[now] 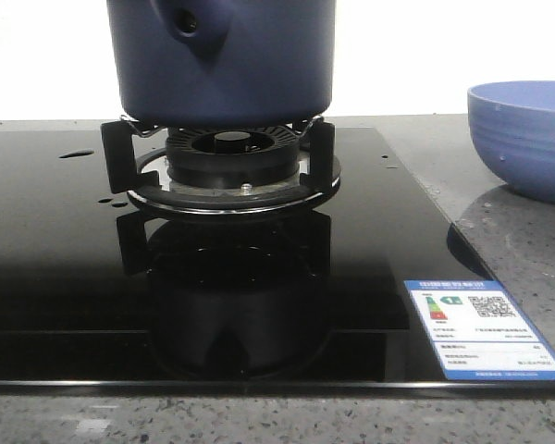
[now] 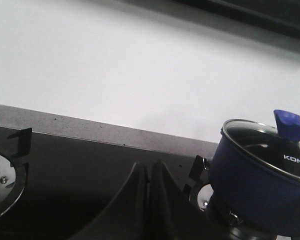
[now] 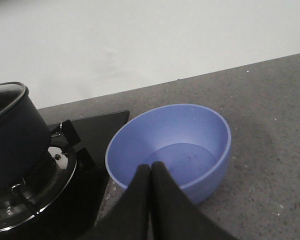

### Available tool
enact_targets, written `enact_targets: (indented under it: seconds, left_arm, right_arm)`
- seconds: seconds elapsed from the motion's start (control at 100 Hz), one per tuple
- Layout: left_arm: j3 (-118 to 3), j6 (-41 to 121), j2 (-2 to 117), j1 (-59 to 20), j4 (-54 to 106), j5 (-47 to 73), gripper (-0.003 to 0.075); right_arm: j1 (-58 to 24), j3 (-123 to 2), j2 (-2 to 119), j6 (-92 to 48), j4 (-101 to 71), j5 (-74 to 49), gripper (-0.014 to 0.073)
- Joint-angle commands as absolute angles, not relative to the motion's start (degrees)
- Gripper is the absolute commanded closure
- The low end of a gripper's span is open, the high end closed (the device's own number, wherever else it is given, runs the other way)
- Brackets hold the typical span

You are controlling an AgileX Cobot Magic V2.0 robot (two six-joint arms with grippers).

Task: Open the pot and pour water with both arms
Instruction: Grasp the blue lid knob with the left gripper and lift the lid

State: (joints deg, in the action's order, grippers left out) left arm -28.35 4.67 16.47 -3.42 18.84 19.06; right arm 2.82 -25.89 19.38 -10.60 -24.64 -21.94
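Observation:
The dark navy pot (image 1: 224,57) stands on the gas burner's black supports (image 1: 231,166), its handle lug with a round hole facing the front camera. In the left wrist view the pot (image 2: 260,185) carries a glass lid (image 2: 275,145) with a blue knob (image 2: 290,125). It also shows in the right wrist view (image 3: 12,140). Small drops of water (image 1: 76,154) lie on the black glass. My left gripper (image 2: 149,165) is shut and empty, apart from the pot. My right gripper (image 3: 151,166) is shut and empty, in front of the periwinkle bowl (image 3: 172,147).
The black glass hob (image 1: 213,277) lies on a grey speckled counter (image 1: 518,231), with an energy label (image 1: 481,328) at its front right corner. The blue bowl (image 1: 527,134) stands on the counter right of the hob. A second burner (image 2: 2,175) lies left. A white wall is behind.

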Motion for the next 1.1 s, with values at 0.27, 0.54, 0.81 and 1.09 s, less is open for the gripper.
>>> enact_targets:
  seconds: [0.27, 0.54, 0.81, 1.09]
  left_arm:
    - [-37.7, 28.6, 27.7, -6.3, 42.9, 19.6, 0.0568]
    - [-40.4, 44.0, 35.9, -12.9, 56.5, 20.7, 0.0375]
    - [-45.8, 54.2, 48.3, -21.1, 61.9, 19.9, 0.0389]
    - [-55.4, 55.9, 62.5, -24.6, 61.9, 18.7, 0.0247]
  right_arm:
    - [-3.9, -37.2, 33.3, -16.1, -24.5, -21.2, 0.0404]
    - [-4.6, -38.8, 35.8, -16.1, -24.5, -21.3, 0.0158]
    - [-4.6, -38.8, 35.8, -16.1, -24.5, -21.3, 0.0158]
    - [-4.6, -38.8, 35.8, -16.1, -24.5, -21.8, 0.0158]
